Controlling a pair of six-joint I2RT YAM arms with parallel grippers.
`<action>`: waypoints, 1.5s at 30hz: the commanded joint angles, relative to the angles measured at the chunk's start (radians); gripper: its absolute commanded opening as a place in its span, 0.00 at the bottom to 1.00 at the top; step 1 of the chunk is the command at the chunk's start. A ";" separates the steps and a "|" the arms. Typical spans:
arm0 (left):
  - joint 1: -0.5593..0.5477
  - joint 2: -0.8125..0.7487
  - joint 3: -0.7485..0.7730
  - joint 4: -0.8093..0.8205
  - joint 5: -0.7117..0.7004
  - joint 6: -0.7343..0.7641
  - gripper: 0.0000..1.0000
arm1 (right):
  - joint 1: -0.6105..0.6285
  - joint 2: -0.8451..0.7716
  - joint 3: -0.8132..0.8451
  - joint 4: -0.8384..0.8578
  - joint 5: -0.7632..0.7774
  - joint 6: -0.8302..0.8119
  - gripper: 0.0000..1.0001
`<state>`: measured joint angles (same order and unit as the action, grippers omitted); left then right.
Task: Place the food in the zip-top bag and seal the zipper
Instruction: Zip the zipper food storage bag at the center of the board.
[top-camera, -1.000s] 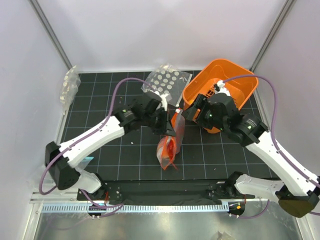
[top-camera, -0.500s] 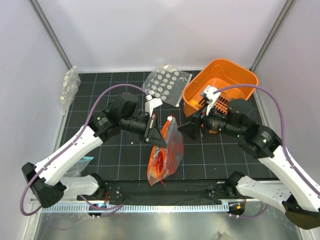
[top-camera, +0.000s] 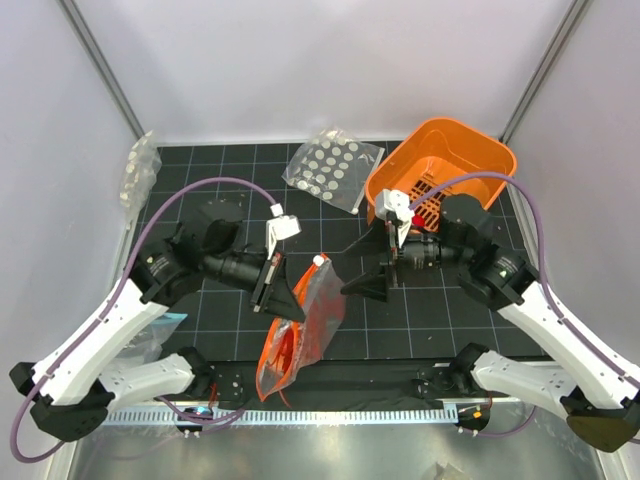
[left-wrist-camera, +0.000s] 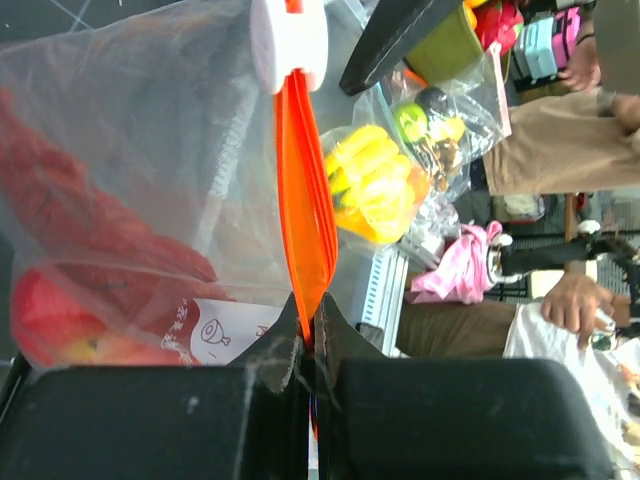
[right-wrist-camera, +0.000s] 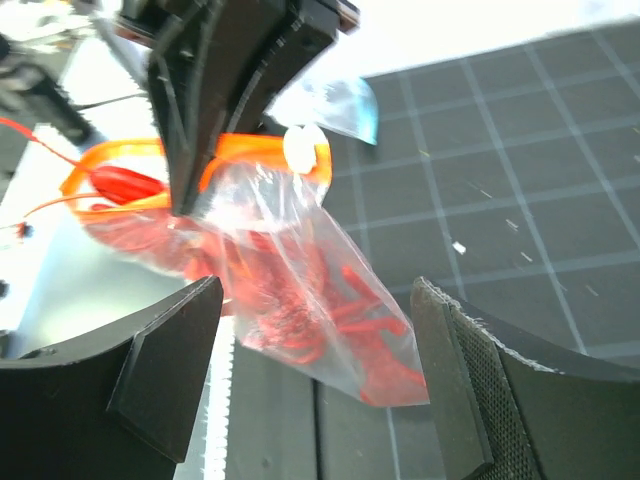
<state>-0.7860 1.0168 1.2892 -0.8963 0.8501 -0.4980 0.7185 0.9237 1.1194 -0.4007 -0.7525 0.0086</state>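
While the left pincer (left-wrist-camera: 308, 325) clamps the zipper (left-wrist-camera: 305, 230), the right pincer (right-wrist-camera: 316, 290) gapes wide just beside it.

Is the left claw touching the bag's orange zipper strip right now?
Touching. The left wrist view shows the left claw shut on the zipper, with the orange strip pinched where the claw closes.

Food (left-wrist-camera: 90, 240) blurred thru bag (left-wrist-camera: 150, 120) film (L wrist).

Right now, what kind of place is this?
Probably a robot test booth in a lab: a left arm and right arm bolted at a black gridded table, with plain white walls around.
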 joint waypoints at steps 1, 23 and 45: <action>-0.007 -0.037 0.038 -0.075 0.055 0.088 0.00 | -0.002 0.040 0.040 0.149 -0.174 0.063 0.83; -0.039 -0.026 0.062 -0.090 -0.011 0.130 0.00 | 0.068 0.185 0.123 0.192 -0.223 0.137 0.53; -0.041 0.016 0.117 -0.105 -0.013 0.200 0.00 | 0.101 0.156 0.034 0.191 -0.134 0.143 0.39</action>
<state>-0.8238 1.0382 1.3548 -1.0317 0.8108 -0.3214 0.8127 1.1095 1.1591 -0.2417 -0.8928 0.1570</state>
